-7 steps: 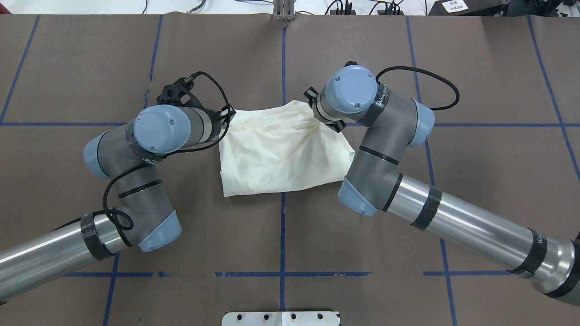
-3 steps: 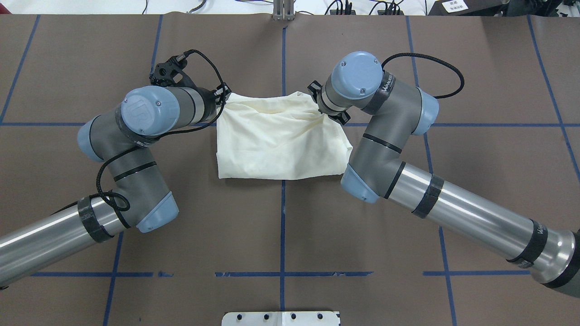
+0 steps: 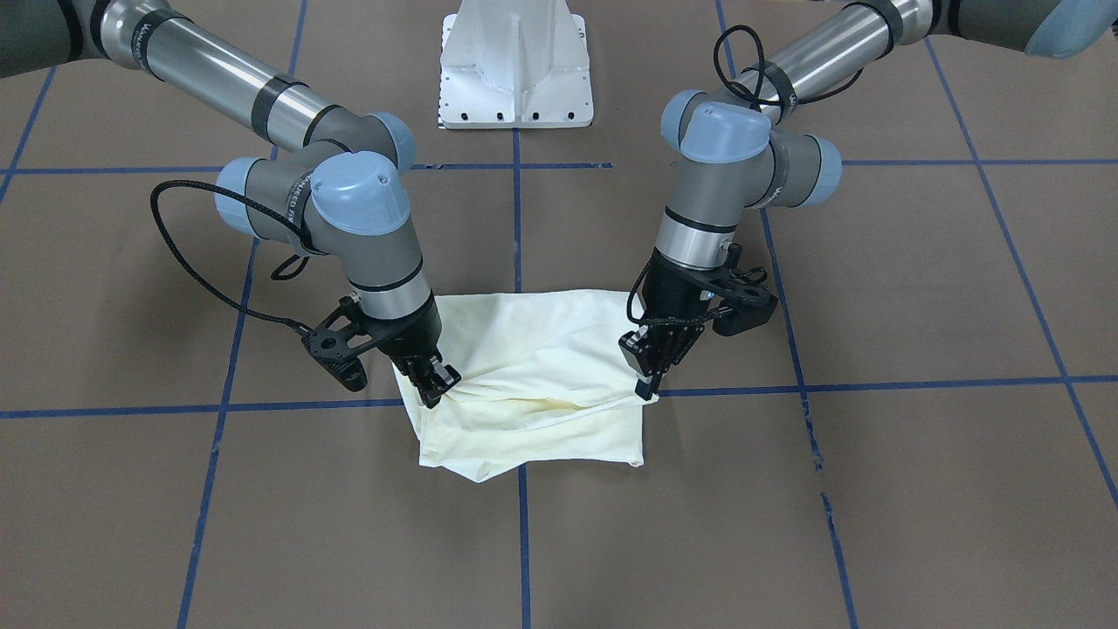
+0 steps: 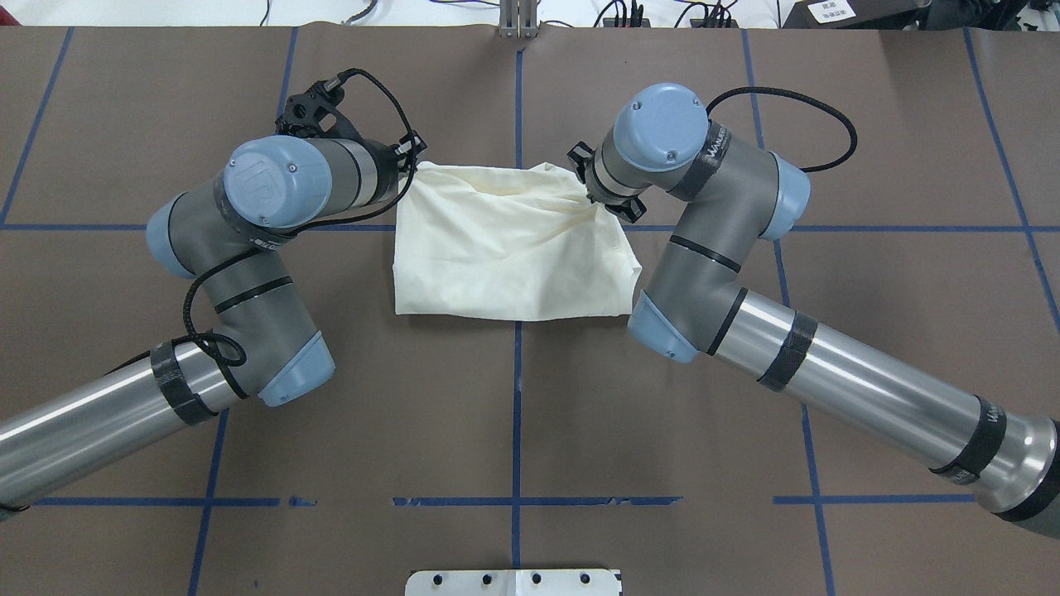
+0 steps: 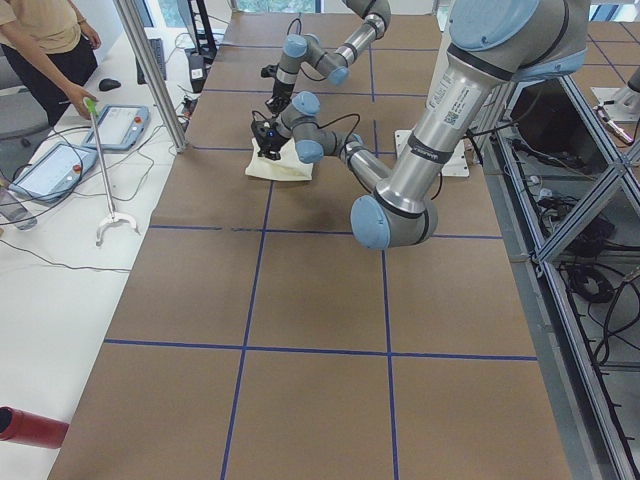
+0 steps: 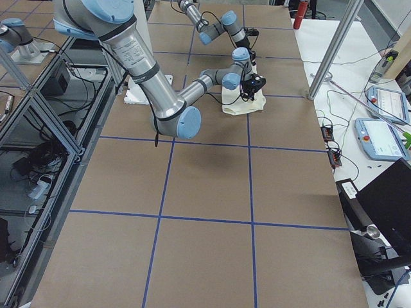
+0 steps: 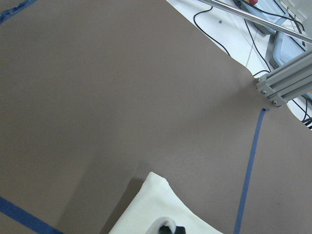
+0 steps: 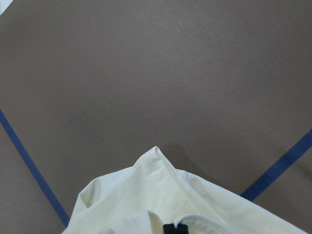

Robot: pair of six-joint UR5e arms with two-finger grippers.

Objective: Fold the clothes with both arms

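The cream shirt (image 4: 505, 248) lies folded into a rough rectangle on the brown table, plain side up, no print showing. From the front its top layer (image 3: 533, 376) is lifted and stretched between both grippers above a lower layer. My left gripper (image 3: 648, 384) is shut on one far corner of that layer, and my right gripper (image 3: 439, 390) is shut on the other. From overhead both wrists cover the fingers, the left (image 4: 406, 161) and the right (image 4: 598, 197). Each wrist view shows only a pinched cloth peak, left (image 7: 161, 204) and right (image 8: 156, 195).
The white pedestal base (image 3: 515, 61) stands at the robot's side of the table. Blue tape lines (image 4: 517, 414) grid the brown cover. A metal post (image 4: 517, 21) stands at the far edge. A person (image 5: 45, 45) and control pendants (image 5: 120, 125) are at a side bench beyond it.
Both arms carried the held edge away from the robot, and the whole shirt slid that way. The near edge moved up the table and the cloth flattened.
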